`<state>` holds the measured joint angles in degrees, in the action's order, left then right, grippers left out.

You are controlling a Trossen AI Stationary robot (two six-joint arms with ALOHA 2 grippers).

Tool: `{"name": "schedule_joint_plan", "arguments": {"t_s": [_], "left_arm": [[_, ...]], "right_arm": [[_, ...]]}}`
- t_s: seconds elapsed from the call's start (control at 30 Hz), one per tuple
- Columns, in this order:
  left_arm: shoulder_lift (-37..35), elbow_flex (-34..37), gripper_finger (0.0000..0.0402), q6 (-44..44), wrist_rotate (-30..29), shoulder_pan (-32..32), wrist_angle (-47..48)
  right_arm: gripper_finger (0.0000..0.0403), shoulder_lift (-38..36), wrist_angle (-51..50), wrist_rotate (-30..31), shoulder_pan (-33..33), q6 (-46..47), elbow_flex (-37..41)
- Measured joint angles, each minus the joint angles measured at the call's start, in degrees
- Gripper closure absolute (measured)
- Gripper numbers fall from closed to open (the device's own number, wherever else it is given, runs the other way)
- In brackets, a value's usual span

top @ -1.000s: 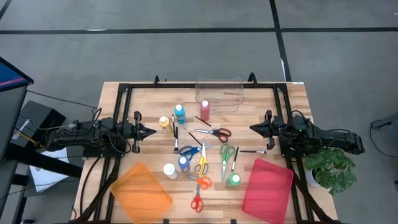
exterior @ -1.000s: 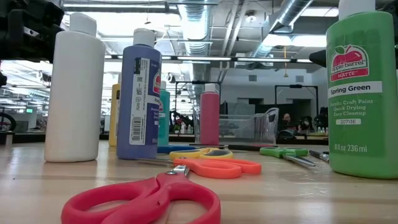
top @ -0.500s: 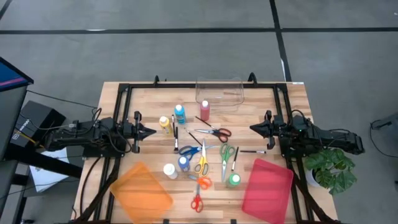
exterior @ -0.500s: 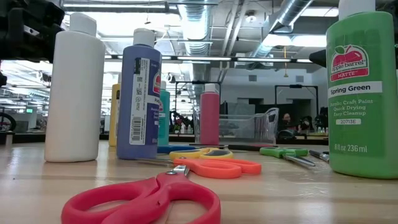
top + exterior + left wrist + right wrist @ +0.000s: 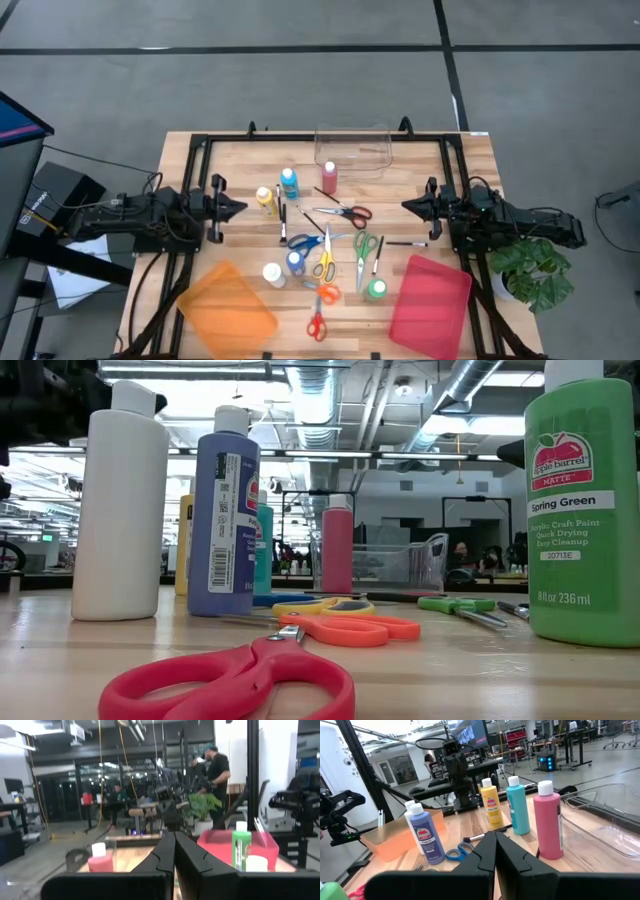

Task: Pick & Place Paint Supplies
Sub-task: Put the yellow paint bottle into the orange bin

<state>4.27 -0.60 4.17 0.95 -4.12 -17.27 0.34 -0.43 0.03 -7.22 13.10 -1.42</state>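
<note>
The wooden table (image 5: pixel 460 165) carries three containers: a red tray (image 5: pixel 432 305) at the near right, an orange tray (image 5: pixel 228 308) at the near left, and a clear bin (image 5: pixel 352 148) at the far edge. Between them the paint supplies lie in a loose cluster: the green bottle (image 5: pixel 376 289) just beside the red tray, the white bottle (image 5: pixel 271 272) and purple-blue bottle (image 5: pixel 295 262) near the orange tray, the yellow bottle (image 5: pixel 265 199), teal bottle (image 5: pixel 289 182) and pink bottle (image 5: pixel 329 177) toward the clear bin, and several scissors (image 5: pixel 324 253) and thin brushes (image 5: pixel 379 254) crossing in the middle. The left gripper (image 5: pixel 240 209) is rising at the left side of the cluster and the right gripper (image 5: pixel 407 206) waits at the right side, both with fingers pressed together and holding nothing. Nothing appears picked yet, so the step in hand is likely choosing a first item. An outlying upright bottle looks easiest: spread the fingers first, approach level around the body, and keep clear of neighbours. The overlapping scissors and brushes are better left until there is room around them.
</note>
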Motion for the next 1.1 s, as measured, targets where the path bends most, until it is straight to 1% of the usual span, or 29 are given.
{"name": "schedule_joint_plan", "arguments": {"t_s": [0.17, 0.2, 0.27, 0.33, 0.4, 0.57, 0.67, 0.77, 0.83, 0.93, 1.03, 1.1], "left_arm": [[2.4, 0.0, 0.0401, -0.7, -1.8, 0.0, -10.6], [3.1, 0.0, 0.0401, -1.9, -2.8, 0.0, -12.6], [4.9, -0.8, 0.0401, -3.5, -7.1, 0.0, -13.6], [7.4, -3.0, 0.0401, -5.0, -11.7, 0.0, -11.9], [11.2, -5.9, 0.0401, -6.5, -14.2, 0.0, -9.7], [22.5, -16.2, 0.04, -7.8, -15.2, 0.0, -2.1], [28.0, -22.4, 0.0388, -7.6, -16.2, 0.0, 4.4], [32.1, -26.8, 0.0362, -5.7, -16.3, 0.0, 8.5], [33.8, -28.9, 0.0334, -5.7, -16.5, 0.0, 10.0], [34.8, -30.7, 0.0286, -5.7, -16.5, 0.0, 12.7], [34.8, -30.9, 0.0233, -5.7, -16.5, -0.1, 15.6], [34.9, -30.9, 0.0198, -5.7, -18.3, -0.1, 16.9]], "right_arm": [[0.0403, 0.0, 0.0, 0.0, 0.0, 0.0, 0.0], [0.0403, 0.0, 0.0, 0.0, 0.0, 0.0, 0.0], [0.0403, 0.0, 0.0, 0.0, 0.0, -0.1, 0.0], [0.0403, 0.0, 0.0, 0.0, 0.0, -0.1, 0.0], [0.0403, 0.0, -0.1, 0.0, 0.0, -0.2, 0.0], [0.0403, 0.0, -0.5, 0.2, 0.0, -1.5, 0.0], [0.0397, 0.0, -0.5, 0.3, 0.0, -1.5, 0.0], [0.0379, 0.0, -0.5, 0.3, 0.0, -1.5, 0.0], [0.0363, 0.0, -0.5, 0.3, 0.0, -1.5, 0.0], [0.0342, 0.0, -0.5, 0.3, 0.0, -1.5, 0.0], [0.0327, 0.0, -0.5, 0.3, 0.0, -1.5, 0.0], [0.0321, 0.0, -0.5, 0.3, 0.0, -1.5, 0.0]]}}
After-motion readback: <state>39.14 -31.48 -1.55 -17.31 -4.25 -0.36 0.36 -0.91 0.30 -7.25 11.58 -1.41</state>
